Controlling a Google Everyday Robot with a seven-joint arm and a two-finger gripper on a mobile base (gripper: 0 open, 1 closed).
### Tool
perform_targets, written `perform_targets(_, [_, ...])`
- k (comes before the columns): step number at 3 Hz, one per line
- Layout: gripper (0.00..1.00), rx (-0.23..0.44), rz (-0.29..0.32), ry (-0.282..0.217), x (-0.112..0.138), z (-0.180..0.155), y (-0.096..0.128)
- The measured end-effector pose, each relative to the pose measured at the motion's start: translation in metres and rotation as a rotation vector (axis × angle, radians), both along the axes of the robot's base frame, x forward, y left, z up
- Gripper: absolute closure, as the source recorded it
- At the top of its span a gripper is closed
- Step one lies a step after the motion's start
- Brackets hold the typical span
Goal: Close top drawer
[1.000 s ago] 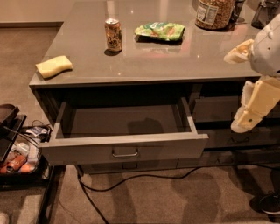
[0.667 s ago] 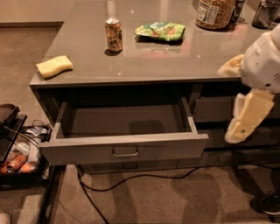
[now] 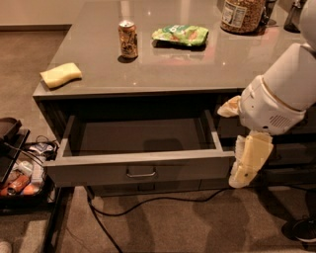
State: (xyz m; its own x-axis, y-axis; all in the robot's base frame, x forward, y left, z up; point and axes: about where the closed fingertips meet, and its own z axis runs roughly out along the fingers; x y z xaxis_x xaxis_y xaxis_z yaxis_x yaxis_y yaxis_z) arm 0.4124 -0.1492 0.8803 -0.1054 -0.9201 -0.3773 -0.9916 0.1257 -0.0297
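Observation:
The top drawer (image 3: pixel 140 168) is pulled well out of the grey cabinet under the counter. It has a flat grey-brown front, a small metal bar handle (image 3: pixel 141 172) at its middle, thin side walls and a dark, empty inside. My gripper (image 3: pixel 247 163) hangs cream-coloured below the white wrist (image 3: pixel 271 104), just to the right of the drawer's front right corner, at the level of the drawer front and very close to it.
On the counter (image 3: pixel 163 74) are a yellow sponge (image 3: pixel 60 74), a drinks can (image 3: pixel 128 39), a green snack bag (image 3: pixel 180 35) and a jar (image 3: pixel 241 15). A black cable (image 3: pixel 148 201) lies on the carpet. A dark bin of clutter (image 3: pixel 19 173) stands at the left.
My arm has moved left and down, bringing the gripper from beside the right-hand drawers to the open drawer's front right corner. The drawer has not moved.

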Motion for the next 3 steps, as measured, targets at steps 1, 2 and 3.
perform_targets(1, [0.0,0.0,0.0,0.0,0.0,0.0,0.0])
perform_targets(2, [0.0,0.105,0.022,-0.036,0.002,0.002,0.002])
perform_targets(3, [0.0,0.318,0.042,-0.112,0.012,0.0,-0.004])
